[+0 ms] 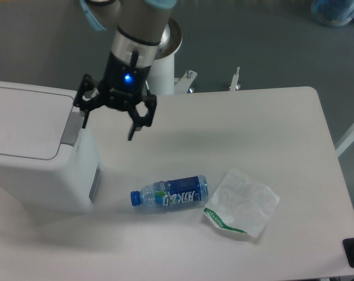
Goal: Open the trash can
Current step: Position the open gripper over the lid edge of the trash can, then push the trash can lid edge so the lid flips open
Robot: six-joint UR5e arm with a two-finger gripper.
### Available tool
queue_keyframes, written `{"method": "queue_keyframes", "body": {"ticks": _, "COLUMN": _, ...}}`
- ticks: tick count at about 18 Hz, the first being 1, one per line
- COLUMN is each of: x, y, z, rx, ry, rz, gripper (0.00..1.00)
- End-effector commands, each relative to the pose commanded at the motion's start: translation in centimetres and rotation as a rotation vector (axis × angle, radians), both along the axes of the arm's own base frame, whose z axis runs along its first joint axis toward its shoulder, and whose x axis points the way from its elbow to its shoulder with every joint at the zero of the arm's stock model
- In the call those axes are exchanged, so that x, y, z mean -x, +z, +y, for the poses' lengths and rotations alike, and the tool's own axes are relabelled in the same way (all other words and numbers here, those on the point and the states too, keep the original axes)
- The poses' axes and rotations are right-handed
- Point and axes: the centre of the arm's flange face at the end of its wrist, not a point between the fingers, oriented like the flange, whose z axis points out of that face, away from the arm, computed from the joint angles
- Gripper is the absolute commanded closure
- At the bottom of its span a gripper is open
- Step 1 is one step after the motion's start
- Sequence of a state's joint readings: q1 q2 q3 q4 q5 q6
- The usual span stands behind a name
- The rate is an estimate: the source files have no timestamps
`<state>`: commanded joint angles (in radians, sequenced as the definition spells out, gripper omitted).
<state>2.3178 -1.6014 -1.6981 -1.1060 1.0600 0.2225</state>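
Observation:
The trash can [30, 140] is a large white boxy bin at the left of the table, its flat lid down. Its grey push tab [72, 125] sits on the right edge of the lid. My gripper [107, 131] hangs above the table just right of the can, fingers spread open and empty. The left fingertip [85, 123] is over or touching the tab's right edge; I cannot tell which. The right fingertip [131, 136] hangs over bare table.
A clear plastic bottle [168, 195] with a blue cap and blue label lies on its side in the middle of the white table [270, 134]. A crumpled white plastic bag [243, 202] lies to its right. A white robot base post [165, 64] stands behind the table.

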Motion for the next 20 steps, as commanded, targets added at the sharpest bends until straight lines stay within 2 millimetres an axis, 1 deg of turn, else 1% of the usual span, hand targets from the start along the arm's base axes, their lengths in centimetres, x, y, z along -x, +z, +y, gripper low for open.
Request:
{"method": "queue_keyframes", "body": {"ticks": 2, "x": 0.0, "y": 0.0, "z": 0.1, "rx": 0.0, "ry": 0.0, "rz": -0.001, "gripper": 0.0}}
{"method": "queue_keyframes", "body": {"ticks": 4, "x": 0.2, "y": -0.7, "z": 0.3, "rx": 0.011, "ry": 0.0, "rz": -0.009, "gripper": 0.0}}
{"method": "queue_keyframes", "body": {"ticks": 11, "x": 0.2, "y": -1.1, "z": 0.1, "rx": 0.019, "ry": 0.001, "rz": -0.005, "gripper": 0.0}}
{"method": "queue_keyframes", "body": {"ticks": 17, "x": 0.3, "y": -1.2, "z": 0.2, "rx": 0.022, "ry": 0.004, "rz": -0.009, "gripper": 0.0}}
{"method": "queue_keyframes", "body": {"ticks": 20, "x": 0.4, "y": -0.5, "z": 0.4, "rx": 0.013, "ry": 0.004, "rz": -0.001, "gripper": 0.0}}
